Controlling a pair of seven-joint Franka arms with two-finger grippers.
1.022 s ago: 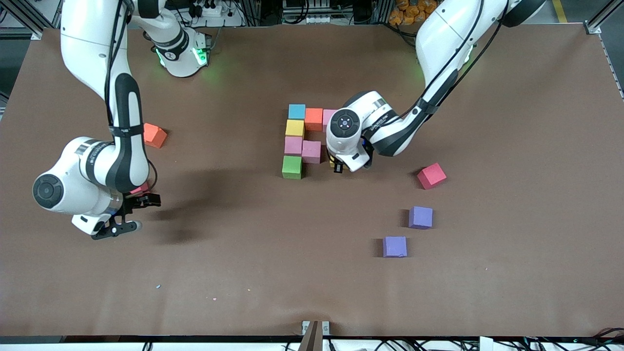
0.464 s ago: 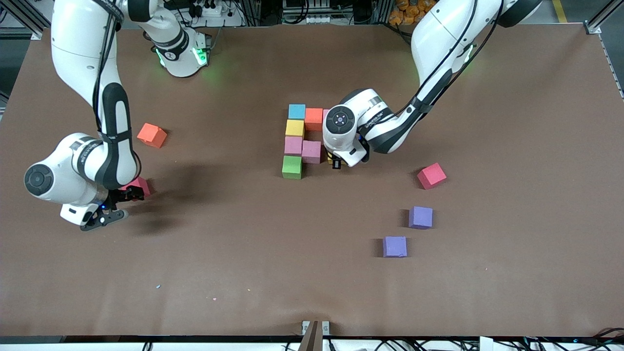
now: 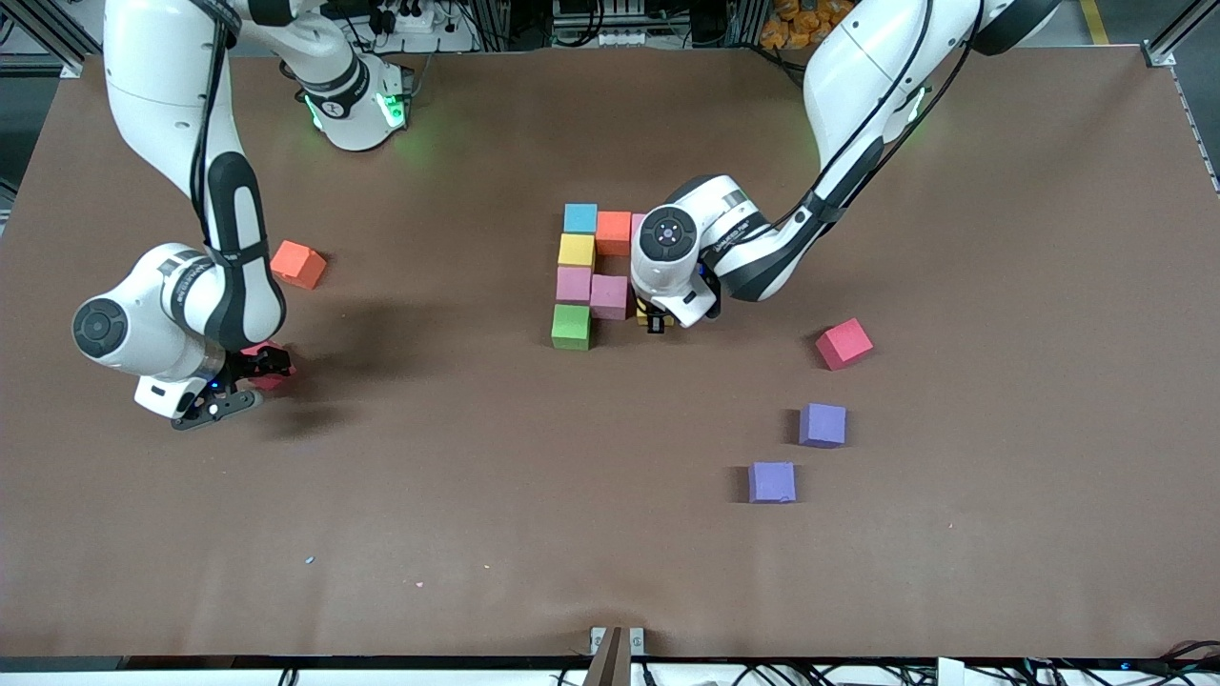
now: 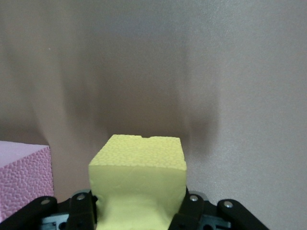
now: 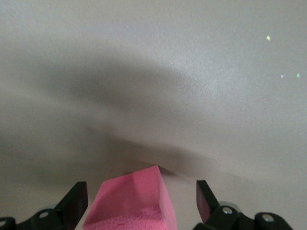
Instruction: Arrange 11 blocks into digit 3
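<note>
Part of the digit 3 lies mid-table: blue block (image 3: pixel 579 218), orange block (image 3: pixel 614 232), yellow block (image 3: pixel 576 250), three pink blocks (image 3: pixel 574 284) (image 3: pixel 608 296) and a green block (image 3: pixel 570 327). My left gripper (image 3: pixel 656 320) (image 4: pixel 139 213) is shut on another yellow block (image 4: pixel 139 175), low over the table right beside the pink block (image 4: pixel 21 179) of the middle row. My right gripper (image 3: pixel 246 383) (image 5: pixel 141 201) is open, its fingers (image 5: pixel 76 201) standing on either side of a pinkish-red block (image 3: pixel 275 378) (image 5: pixel 134 203) toward the right arm's end of the table.
Loose blocks: an orange one (image 3: pixel 297 264) farther from the front camera than the right gripper, a red one (image 3: pixel 843 344) and two purple ones (image 3: pixel 822 425) (image 3: pixel 771 482) toward the left arm's end. The brown table (image 3: pixel 534 534) has its front edge near the camera.
My right gripper has swung over to the pinkish-red block and now straddles it. My left gripper has edged the yellow block a little closer to the pink block.
</note>
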